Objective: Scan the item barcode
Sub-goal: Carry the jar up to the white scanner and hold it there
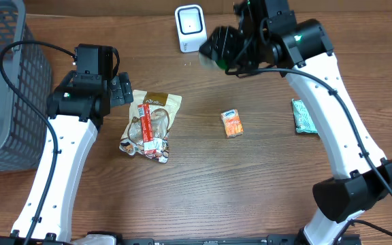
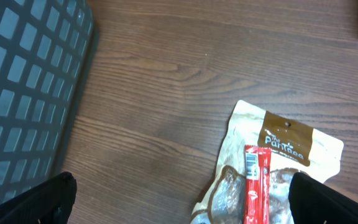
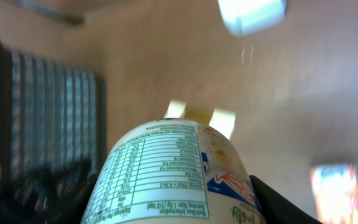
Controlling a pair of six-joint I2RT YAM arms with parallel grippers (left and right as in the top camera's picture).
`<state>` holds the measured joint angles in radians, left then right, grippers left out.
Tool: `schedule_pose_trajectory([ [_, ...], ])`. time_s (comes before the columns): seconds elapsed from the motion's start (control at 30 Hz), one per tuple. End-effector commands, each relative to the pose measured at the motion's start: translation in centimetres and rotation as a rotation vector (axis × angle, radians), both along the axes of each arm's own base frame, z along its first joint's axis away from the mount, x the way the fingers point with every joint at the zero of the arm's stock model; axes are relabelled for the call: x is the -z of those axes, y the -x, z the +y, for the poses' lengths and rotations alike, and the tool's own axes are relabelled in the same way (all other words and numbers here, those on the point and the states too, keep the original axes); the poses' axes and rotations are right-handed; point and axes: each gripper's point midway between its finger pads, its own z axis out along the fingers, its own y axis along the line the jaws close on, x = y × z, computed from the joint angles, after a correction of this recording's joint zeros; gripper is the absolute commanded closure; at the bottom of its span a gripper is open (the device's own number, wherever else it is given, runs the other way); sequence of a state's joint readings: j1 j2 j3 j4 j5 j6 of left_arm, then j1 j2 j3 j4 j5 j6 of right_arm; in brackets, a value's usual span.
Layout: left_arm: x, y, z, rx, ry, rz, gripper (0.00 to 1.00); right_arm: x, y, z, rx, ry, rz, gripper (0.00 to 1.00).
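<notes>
White cylindrical plastic container (image 3: 166, 165) is clamped between fingers of right gripper (image 3: 163, 200); white box scanner (image 3: 252, 15) is seen beyond fingertips. Fingers of left gripper (image 2: 182, 204) are spread wide; tan foil pouch (image 2: 288, 146) is seen between them.

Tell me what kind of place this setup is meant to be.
Probably a mock checkout on a lab table: a white barcode scanner stands at the table's far edge, a grey plastic basket sits at its left, snack packets lie between, and the right gripper holds a labelled tub.
</notes>
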<state>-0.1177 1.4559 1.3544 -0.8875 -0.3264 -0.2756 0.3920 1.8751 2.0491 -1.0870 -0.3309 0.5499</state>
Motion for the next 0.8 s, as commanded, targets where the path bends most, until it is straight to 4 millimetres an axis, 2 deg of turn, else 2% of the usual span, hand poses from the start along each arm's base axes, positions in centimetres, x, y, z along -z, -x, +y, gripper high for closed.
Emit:
schedule_pose_trajectory([
  [0.0,-0.9,-0.2,0.2,-0.008,-0.007,-0.025,0.00,0.0,-2.2,0.1,0.074,0.090,-0.140,0.96],
  [0.1,-0.9,-0.2,0.2,-0.008,-0.007,-0.025,0.00,0.2,-4.0,0.4,0.108,0.109,-0.228,0.96],
  [0.17,-0.9,-0.2,0.2,-0.008,-0.007,-0.025,0.00,0.6,-5.4,1.0,0.039,0.154,-0.334,0.96],
  [0.3,-0.9,-0.2,0.2,-0.008,-0.007,-0.025,0.00,2.5,-7.3,1.9,-0.010,0.183,-0.406,0.96],
  [0.37,-0.9,-0.2,0.2,-0.008,-0.007,-0.025,0.00,4.1,-8.1,2.3,-0.050,0.222,-0.424,0.96],
  [0.47,-0.9,-0.3,0.2,-0.008,-0.007,-0.026,0.00,6.4,-8.7,2.5,-0.114,0.284,-0.430,0.96],
  [0.53,-0.9,-0.3,0.2,-0.008,-0.007,-0.026,0.00,7.2,-8.8,2.6,-0.122,0.294,-0.419,0.96],
  [0.77,-0.9,-0.3,0.2,-0.008,-0.007,-0.026,0.00,7.6,-7.9,2.7,-0.152,0.282,-0.381,0.96],
])
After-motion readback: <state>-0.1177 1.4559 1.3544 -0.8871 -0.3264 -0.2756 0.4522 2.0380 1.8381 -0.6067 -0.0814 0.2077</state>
